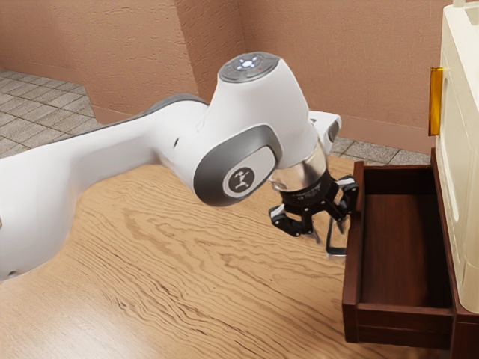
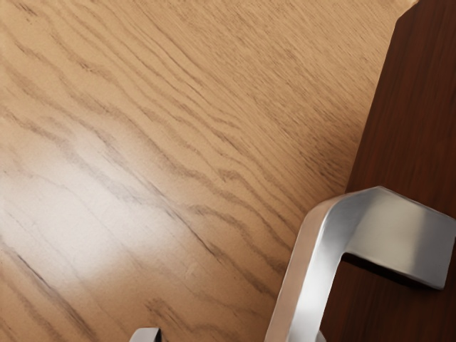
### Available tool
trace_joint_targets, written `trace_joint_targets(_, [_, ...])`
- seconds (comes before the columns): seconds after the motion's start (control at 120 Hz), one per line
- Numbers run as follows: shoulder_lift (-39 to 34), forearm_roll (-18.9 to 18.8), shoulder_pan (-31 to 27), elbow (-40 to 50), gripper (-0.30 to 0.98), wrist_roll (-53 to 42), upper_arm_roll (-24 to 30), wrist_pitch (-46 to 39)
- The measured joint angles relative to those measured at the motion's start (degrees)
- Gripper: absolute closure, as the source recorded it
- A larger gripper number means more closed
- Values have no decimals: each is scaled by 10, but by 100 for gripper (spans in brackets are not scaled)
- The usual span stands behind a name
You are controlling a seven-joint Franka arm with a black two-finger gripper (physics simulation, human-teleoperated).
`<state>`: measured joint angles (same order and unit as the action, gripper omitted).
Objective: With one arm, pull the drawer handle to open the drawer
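Evidently, in the exterior view, the drawer (image 1: pixel 353 280) stood open, its dark reddish-brown box drawn out of the dark base beneath the cream cabinet (image 1: pixel 465 142) and its bare interior exposed. The metal handle (image 1: pixel 337 253) was on the drawer's front, on the side facing the exterior view's left. The gripper (image 1: pixel 329 233) pointed down at that handle, tilted, close against the drawer front, with its fingers apart. The white arm (image 1: pixel 112 153) reached in over the wood-grained table (image 1: pixel 187 292) from the exterior view's left. An amber upright handle (image 1: pixel 435 101) was on the cream cabinet, higher than the drawer.

In the wrist view, the metal handle stood out from the dark drawer front, its bar bending round at a corner into a flat arm. One of the fingers (image 2: pixel 145 335) showed its tip on the outer side of the bar, separated from it by a strip of table.
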<state>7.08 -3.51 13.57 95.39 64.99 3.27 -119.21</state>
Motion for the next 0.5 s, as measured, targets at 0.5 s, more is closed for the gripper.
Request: trace_joint_targets(0.5, [-21,-2,2,32,50,0,0,-10])
